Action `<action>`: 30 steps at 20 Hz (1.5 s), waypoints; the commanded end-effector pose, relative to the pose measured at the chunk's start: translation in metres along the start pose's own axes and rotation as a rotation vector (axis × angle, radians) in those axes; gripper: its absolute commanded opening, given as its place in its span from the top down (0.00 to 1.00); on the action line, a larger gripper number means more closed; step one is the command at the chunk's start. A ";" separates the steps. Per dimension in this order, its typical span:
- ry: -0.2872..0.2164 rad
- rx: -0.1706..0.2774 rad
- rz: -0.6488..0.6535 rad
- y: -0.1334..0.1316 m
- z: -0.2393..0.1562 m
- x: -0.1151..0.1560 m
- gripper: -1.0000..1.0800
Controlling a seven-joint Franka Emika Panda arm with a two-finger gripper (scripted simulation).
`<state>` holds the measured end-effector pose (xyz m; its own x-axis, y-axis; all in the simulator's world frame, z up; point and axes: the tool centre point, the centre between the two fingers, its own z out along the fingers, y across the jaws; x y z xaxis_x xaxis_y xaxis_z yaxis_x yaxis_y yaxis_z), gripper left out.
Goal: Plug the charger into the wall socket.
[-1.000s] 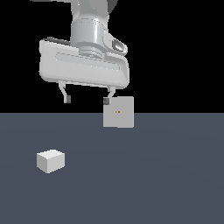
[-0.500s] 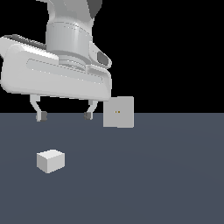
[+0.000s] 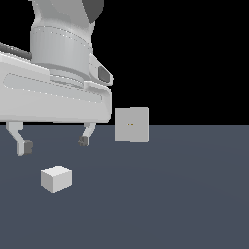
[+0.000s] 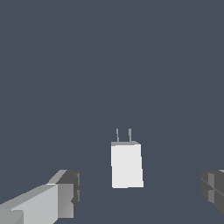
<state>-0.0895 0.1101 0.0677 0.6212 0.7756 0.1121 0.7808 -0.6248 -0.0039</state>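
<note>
The charger [image 3: 56, 178] is a small white block lying on the dark floor at the exterior view's left; in the wrist view the charger [image 4: 126, 165] shows two thin prongs at one end. My gripper [image 3: 52, 144] hangs open above it and a little behind, nothing between its fingers [image 3: 83, 141]. In the wrist view the gripper [image 4: 142, 194] frames the charger, one finger [image 4: 65, 194] to each side, not touching it. The wall socket [image 3: 132, 124] stands upright at the floor's far edge, a pale grey square slab with two tiny yellowish dots, to the exterior view's right of the gripper.
The dark grey floor [image 3: 170, 194] stretches flat under everything. The large white hand body [image 3: 53, 97] fills the exterior view's upper left and hides what lies behind it.
The gripper has swung from near the socket toward the exterior view's left and closer to the camera, and now hangs over the charger. Charger and socket have not moved.
</note>
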 end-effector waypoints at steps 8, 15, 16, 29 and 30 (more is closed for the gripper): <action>0.006 0.001 -0.048 -0.006 0.006 -0.003 0.04; 0.006 0.002 -0.046 -0.006 0.010 -0.003 0.04; 0.006 0.002 -0.046 -0.006 0.013 -0.004 0.04; 0.005 0.001 -0.046 -0.006 0.055 -0.009 0.04; 0.005 0.001 -0.046 -0.006 0.055 -0.009 0.04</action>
<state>-0.0964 0.1121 0.0129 0.5847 0.8029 0.1162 0.8084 -0.5886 -0.0006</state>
